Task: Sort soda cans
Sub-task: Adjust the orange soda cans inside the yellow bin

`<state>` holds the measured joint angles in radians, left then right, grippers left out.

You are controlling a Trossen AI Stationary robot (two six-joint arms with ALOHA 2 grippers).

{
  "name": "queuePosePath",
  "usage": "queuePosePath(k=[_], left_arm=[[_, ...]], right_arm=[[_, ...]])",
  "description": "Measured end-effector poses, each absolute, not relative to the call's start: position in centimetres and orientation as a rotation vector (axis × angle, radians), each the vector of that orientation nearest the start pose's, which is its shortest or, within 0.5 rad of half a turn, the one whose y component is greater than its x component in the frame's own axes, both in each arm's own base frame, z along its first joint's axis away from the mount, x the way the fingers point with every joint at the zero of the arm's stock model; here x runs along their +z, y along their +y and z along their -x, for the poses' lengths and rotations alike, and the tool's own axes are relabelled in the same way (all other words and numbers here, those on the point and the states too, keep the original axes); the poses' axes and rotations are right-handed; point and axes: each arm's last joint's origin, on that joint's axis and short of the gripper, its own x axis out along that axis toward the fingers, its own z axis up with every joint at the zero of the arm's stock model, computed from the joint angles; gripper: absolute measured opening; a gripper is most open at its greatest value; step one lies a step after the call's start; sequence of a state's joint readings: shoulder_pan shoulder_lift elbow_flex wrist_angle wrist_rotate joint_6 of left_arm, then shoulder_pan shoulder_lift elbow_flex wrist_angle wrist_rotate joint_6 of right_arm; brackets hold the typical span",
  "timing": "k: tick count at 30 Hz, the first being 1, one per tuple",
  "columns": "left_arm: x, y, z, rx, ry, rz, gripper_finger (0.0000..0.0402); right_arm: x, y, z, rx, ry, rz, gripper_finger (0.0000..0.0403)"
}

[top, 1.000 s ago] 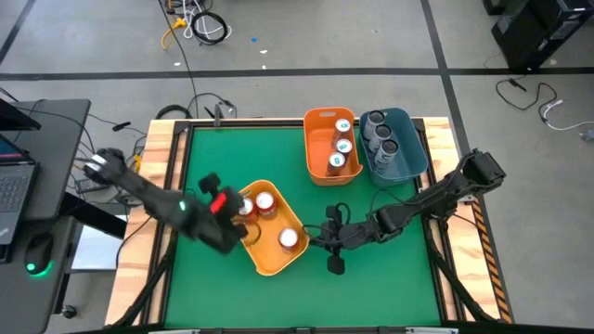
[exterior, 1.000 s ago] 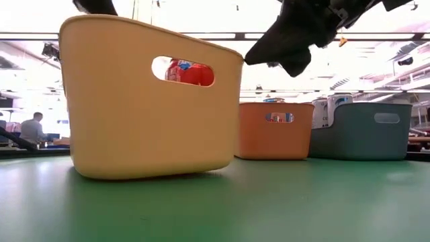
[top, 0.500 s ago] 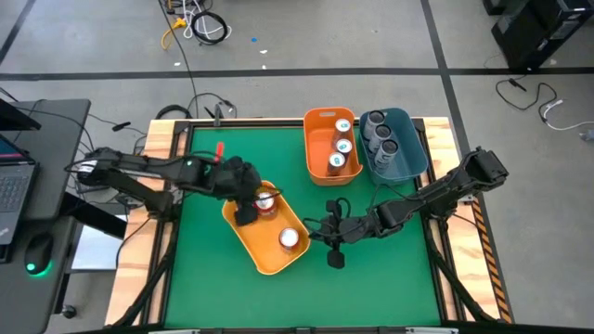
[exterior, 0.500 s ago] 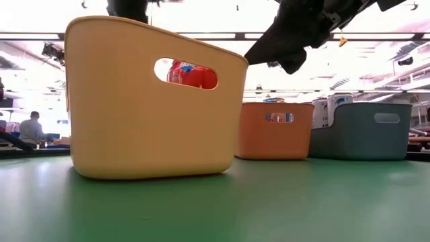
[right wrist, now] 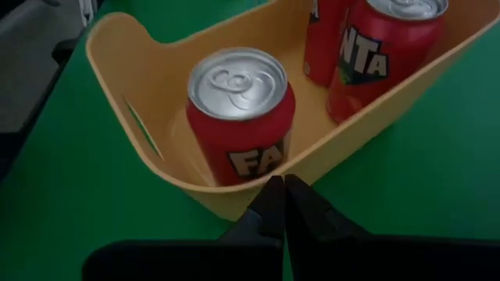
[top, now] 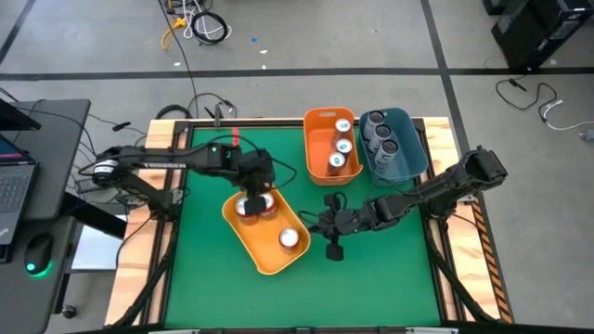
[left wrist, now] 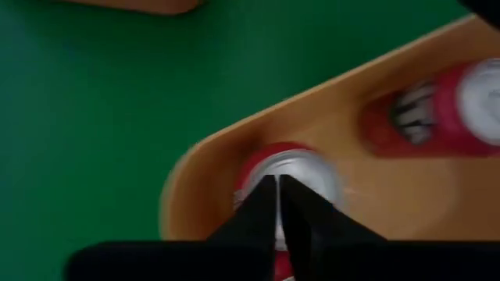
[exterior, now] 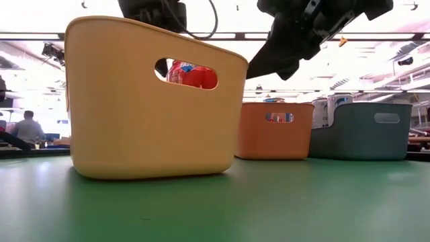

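Over the last second the left gripper (top: 252,193), fingers closed and empty, has been swung above the yellow bin (top: 243,239) mid-table, where all three red soda cans (right wrist: 241,117) are now gathered, so sorting is judged complete.

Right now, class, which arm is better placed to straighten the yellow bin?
Probably the right: its gripper sits shut against the yellow bin's outer rim, while the left gripper hangs over the cans inside.

left gripper (left wrist: 276,204) jaws closed, over upright red can (left wrist: 301,168) in yellow bin (left wrist: 205,152); 2nd can (left wrist: 437,109) beside.
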<state>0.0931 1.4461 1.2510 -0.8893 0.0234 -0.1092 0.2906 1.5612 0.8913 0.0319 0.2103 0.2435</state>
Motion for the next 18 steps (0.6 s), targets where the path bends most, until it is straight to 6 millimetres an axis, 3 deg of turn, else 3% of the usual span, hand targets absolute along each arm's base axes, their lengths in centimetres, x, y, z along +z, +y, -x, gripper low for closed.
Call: queuePosePath(k=[3,12,18], left_arm=[[29.1,2.3,-28.5,0.081,1.07,0.185,0.0067],[28.7,2.2,-28.7,0.183,1.087,0.351,0.0258],[27.4,2.2,-29.6,0.153,1.139,0.362,0.0333]], right_arm=[[20.3,8.2,-31.2,0.014,0.649,-0.069,0.0],[19.7,7.0,-31.0,0.042,0.735,-0.023,0.0],[19.6,6.4,-31.1,0.085,0.747,-0.002,0.0]])
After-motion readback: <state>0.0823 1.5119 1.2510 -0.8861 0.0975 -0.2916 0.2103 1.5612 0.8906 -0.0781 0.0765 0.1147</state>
